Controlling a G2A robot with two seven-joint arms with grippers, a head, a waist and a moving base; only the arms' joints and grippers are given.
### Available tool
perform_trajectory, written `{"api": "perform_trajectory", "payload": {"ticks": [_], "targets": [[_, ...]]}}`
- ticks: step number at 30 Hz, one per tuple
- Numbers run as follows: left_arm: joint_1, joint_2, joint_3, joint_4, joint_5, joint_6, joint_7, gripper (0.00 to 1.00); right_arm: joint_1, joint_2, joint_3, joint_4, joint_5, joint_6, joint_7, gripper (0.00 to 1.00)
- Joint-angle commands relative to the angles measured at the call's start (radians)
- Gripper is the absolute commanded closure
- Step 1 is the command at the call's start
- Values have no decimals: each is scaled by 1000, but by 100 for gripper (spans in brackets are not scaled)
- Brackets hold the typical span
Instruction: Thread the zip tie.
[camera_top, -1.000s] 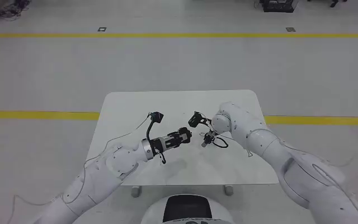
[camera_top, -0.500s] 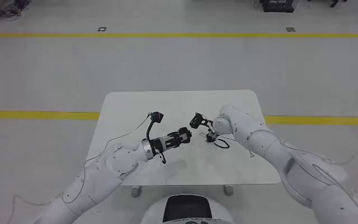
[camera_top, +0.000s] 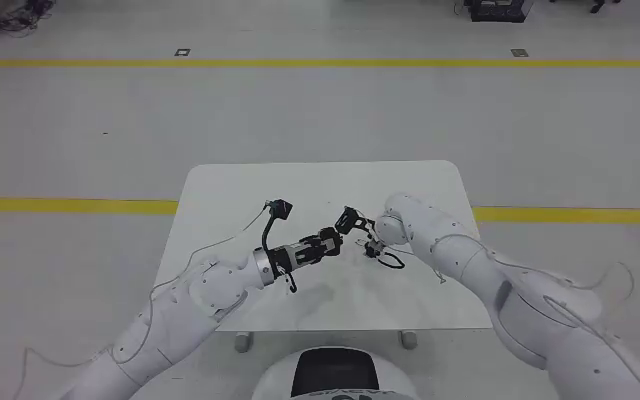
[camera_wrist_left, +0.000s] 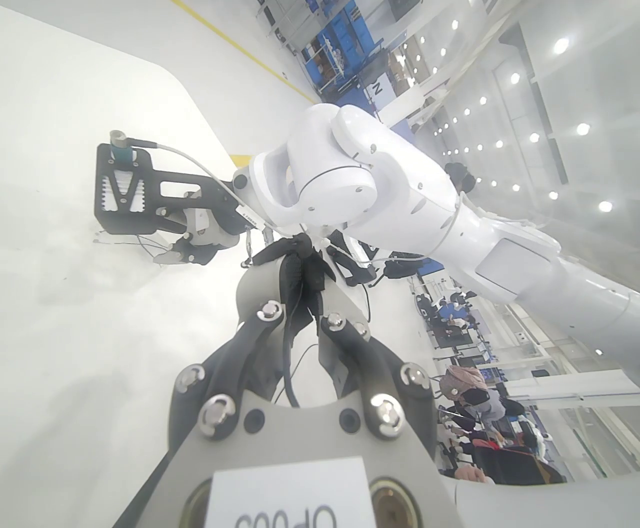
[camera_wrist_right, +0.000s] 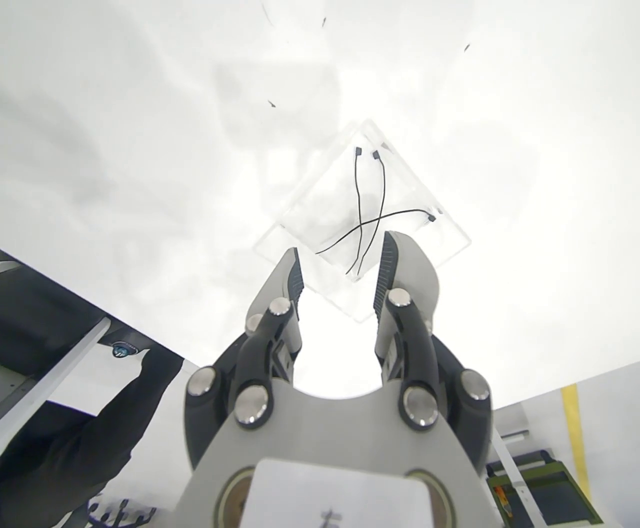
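The left gripper (camera_wrist_left: 300, 272) is shut tight on a thin black zip tie (camera_wrist_left: 285, 350). The zip tie is pinched near the finger tips. Its long strap is seen running back between the two fingers toward the wrist in a soft bend. It is held in the air over the white table (camera_top: 230, 200) and is not lying on it. The right gripper (camera_wrist_right: 340, 247) is open, with its two fingers (camera_wrist_right: 292, 272) spread apart and nothing held between them. It is pointed down at a clear tray (camera_wrist_right: 310, 210) that is set flat on the table. The tray is square and see-through. Three other zip ties (camera_wrist_right: 382, 185) are laid inside it. They are black and thin, and they are crossed over each other near their tails. Each one has a small square head at one end. The tails of these ties are seen right between the open finger tips. It cannot be told if the tips are touching the tray or are just above it. From the top view, both grippers are found close together near the middle of the table. The left gripper is pointed toward the right arm, and a small gap is left between them.
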Motion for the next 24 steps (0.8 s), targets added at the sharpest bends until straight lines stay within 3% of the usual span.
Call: {"api": "perform_trajectory", "payload": {"ticks": [1, 9, 24], "targets": [[0, 0, 0, 0, 0, 0, 0, 100, -2, -15, 0, 21, -6, 0, 0, 66], [0, 0, 0, 0, 0, 0, 0, 100, -3, -75, 0, 108, -21, 0, -2, 67], [0, 0, 0, 0, 0, 0, 0, 100, -9, -138, 0, 230, -39, 0, -21, 74]]}}
